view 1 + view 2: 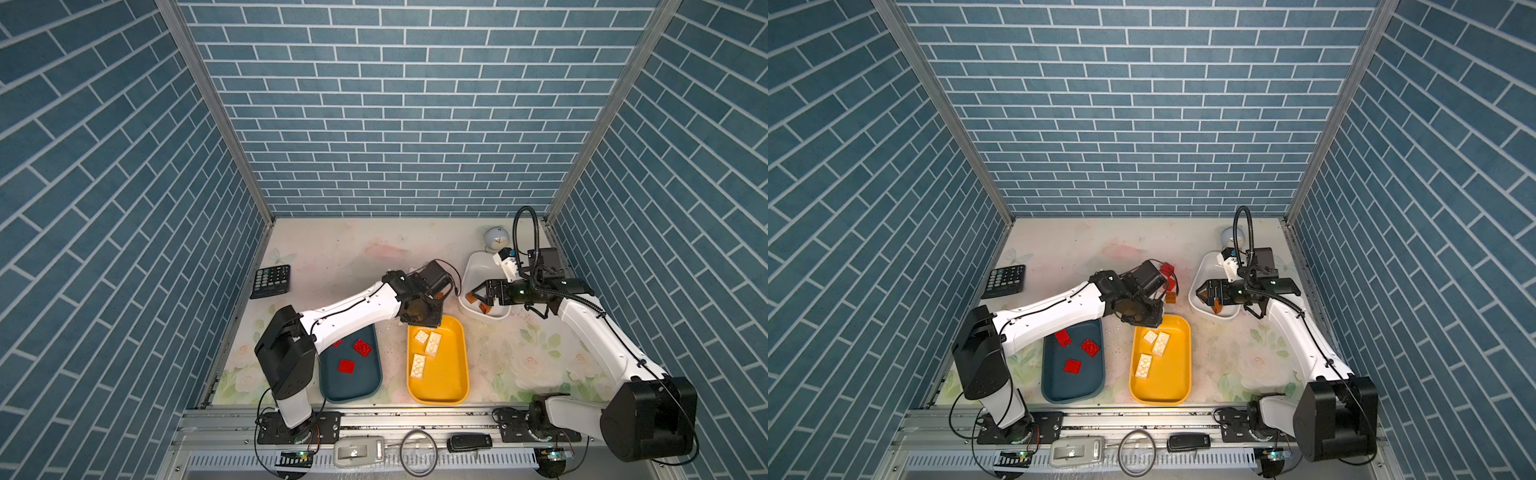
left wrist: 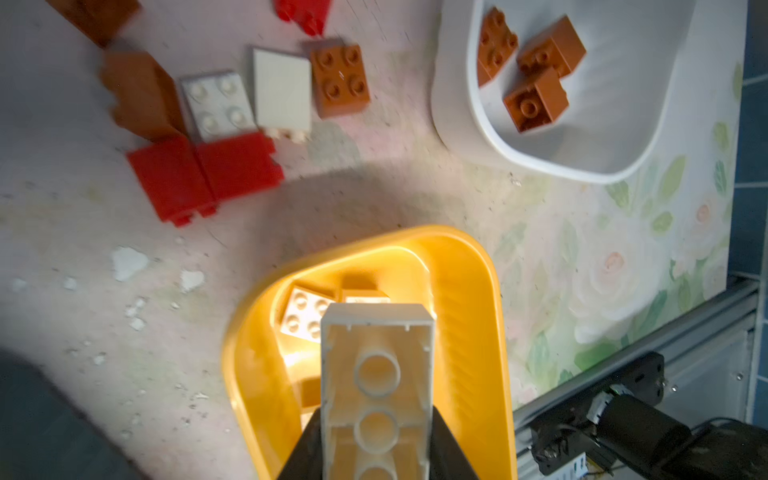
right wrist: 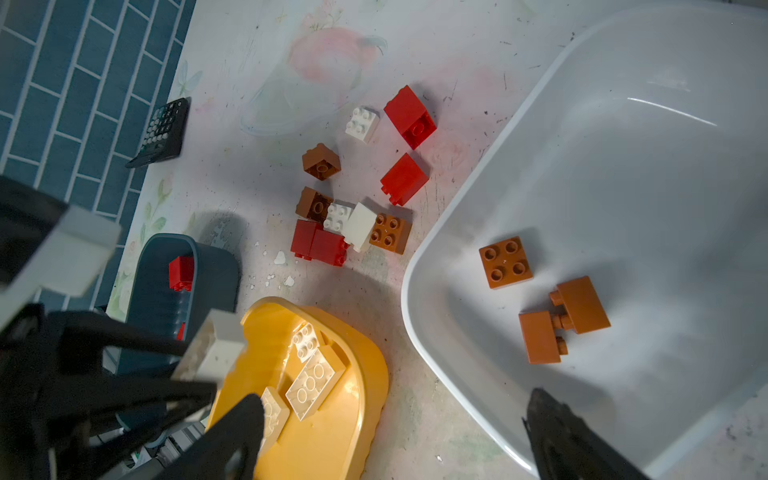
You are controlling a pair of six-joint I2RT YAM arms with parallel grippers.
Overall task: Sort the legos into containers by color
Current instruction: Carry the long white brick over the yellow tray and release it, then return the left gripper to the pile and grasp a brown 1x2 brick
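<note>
My left gripper [image 2: 376, 419] is shut on an oblong cream-white lego [image 2: 376, 365], its hollow underside towards the camera, above the far end of the yellow container [image 1: 444, 382]. Three cream-white legos [image 1: 433, 344] lie in that container. The dark teal container [image 1: 353, 386] holds three red legos [image 1: 362, 347]. My right gripper [image 3: 395, 405] is open and empty over the near corner of the white container [image 3: 623, 166], where three brown legos [image 3: 505, 262] lie. Several loose red, white and brown legos [image 3: 353, 224] sit on the table between the containers, mostly hidden behind my left wrist in both top views.
A black calculator [image 1: 271, 281] lies at the far left by the wall. A small round white object [image 1: 496, 240] stands behind the white container. A key fob [image 1: 469, 442] and a wire ring [image 1: 417, 453] rest on the front rail.
</note>
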